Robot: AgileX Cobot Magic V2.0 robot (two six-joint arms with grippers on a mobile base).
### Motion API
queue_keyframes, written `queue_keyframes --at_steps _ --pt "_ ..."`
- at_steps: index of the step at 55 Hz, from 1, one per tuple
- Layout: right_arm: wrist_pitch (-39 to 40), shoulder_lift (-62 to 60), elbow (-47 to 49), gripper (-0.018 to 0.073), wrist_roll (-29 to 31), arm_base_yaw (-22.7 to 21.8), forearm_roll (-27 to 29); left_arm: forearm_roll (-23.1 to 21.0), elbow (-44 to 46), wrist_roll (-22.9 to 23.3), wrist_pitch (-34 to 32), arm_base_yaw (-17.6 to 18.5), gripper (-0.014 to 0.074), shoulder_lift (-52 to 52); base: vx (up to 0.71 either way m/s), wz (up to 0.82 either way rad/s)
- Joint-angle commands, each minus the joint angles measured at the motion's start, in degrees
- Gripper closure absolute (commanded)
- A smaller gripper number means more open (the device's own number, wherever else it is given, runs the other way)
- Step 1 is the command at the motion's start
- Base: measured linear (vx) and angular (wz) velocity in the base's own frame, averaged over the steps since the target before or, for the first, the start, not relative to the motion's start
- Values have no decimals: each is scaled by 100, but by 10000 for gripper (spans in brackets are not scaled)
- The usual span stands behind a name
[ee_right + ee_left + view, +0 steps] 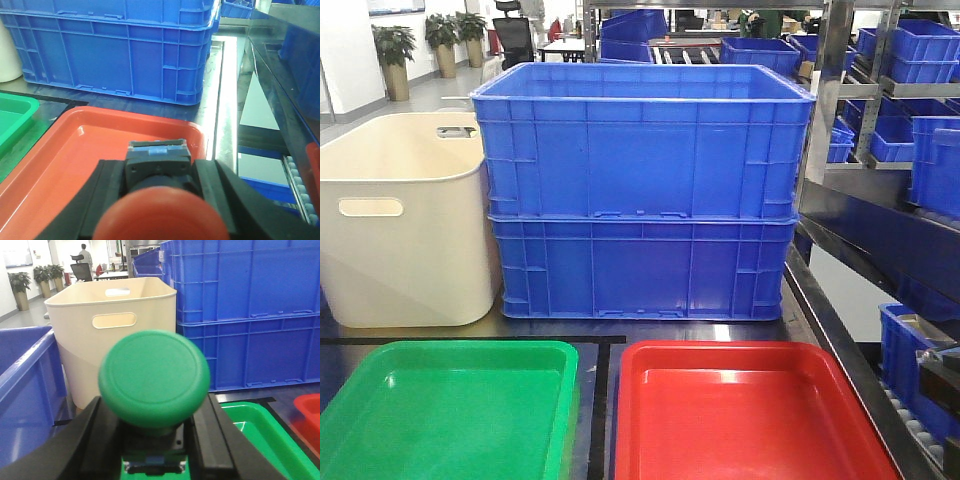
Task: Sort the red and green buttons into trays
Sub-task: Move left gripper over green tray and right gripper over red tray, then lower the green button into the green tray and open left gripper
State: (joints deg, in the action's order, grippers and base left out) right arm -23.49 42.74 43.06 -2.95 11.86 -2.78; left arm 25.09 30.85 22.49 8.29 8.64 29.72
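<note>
green button clamped in left gripper, red button in right gripper

Above the glossy red plastic tray, my red domed-cap push-button is blurred, its cap cropped at bottom.

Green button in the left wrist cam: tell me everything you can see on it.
The green button has a round, slightly domed cap of smooth matte-looking plastic, with a faint ring near its rim. Below the cap is a dark blocky body with a bluish strip at its lower edge. The cap faces the camera. The left end effector clamps the body, one black finger on each side. The green tray shows behind it, lower right.
</note>
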Motion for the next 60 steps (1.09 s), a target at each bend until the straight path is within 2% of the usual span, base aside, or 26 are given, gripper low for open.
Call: queue_keyframes --at_steps 1,12,19,24,32,37,40,51,60 --pt "536 -35 172 568 21 -53 -228 0 168 53 -498 26 594 19 0 0" --pt "910 -30 172 568 43 -53 -193 0 174 53 -550 26 594 19 0 0" --pt "1142 -30 172 568 97 36 -155 7 181 32 -1216 26 594 27 0 0" --pt "1153 60 179 568 295 471 -83 19 227 32 -1676 26 594 175 0 0" --pt "1635 604 187 568 448 1460 -68 19 522 49 -1792 49 594 769 0 0" --pt "2133 1075 187 568 442 1946 -62 19 693 49 -1841 251 594 1229 0 0" --pt "2349 1430 187 568 338 2071 -41 13 777 55 -1852 477 594 1533 0 0" --pt "2427 2361 187 566 -274 2060 278 0 804 61 -1699 1173 594 2654 0 0" --pt "2396 2798 187 560 -284 2053 278 0 804 61 -1428 1275 593 3371 0 0"
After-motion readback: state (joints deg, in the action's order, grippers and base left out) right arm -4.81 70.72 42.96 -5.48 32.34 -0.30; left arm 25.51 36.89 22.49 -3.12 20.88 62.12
